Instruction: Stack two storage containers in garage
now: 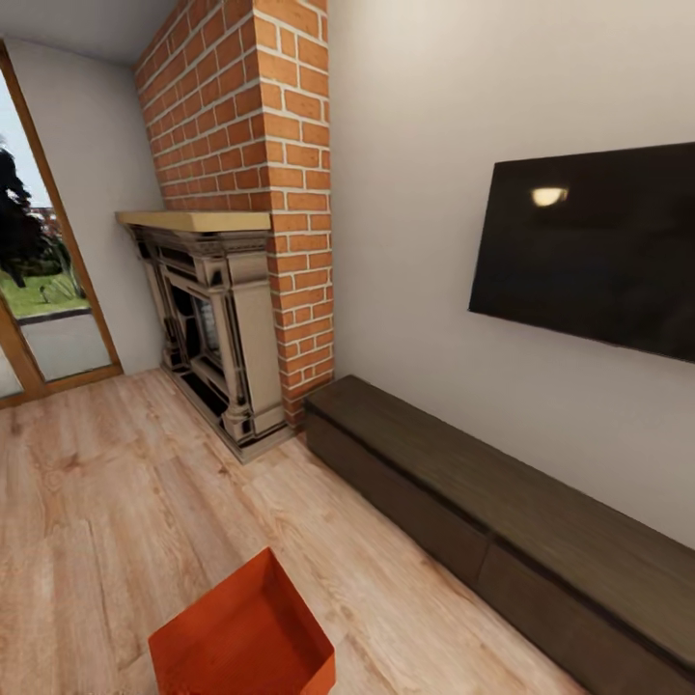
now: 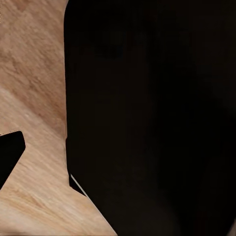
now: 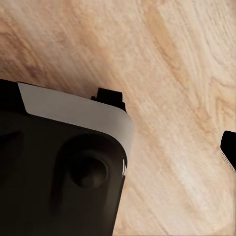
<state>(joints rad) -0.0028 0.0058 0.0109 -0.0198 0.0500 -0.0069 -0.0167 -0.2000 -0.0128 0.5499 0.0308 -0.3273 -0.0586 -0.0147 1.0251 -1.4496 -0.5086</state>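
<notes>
A red brick chimney (image 1: 270, 145) rises above a carved beige fireplace (image 1: 208, 319). Beside it, a long dark wooden cabinet (image 1: 502, 521) sits under 1 black wall-mounted screen (image 1: 589, 246). Light wood-plank flooring (image 1: 106, 492); tall wood-framed window (image 1: 39, 261).

An orange-red storage container (image 1: 246, 637) sits on light, grained wood-plank flooring (image 1: 116, 483). The fireplace chimney (image 1: 256, 145) is red-orange brick with pale mortar, its surround (image 1: 212, 328) beige and dark. The walls (image 1: 425, 193) are cream, the television (image 1: 594, 246) glossy black, the low cabinet (image 1: 502, 521) dark brown.
</notes>
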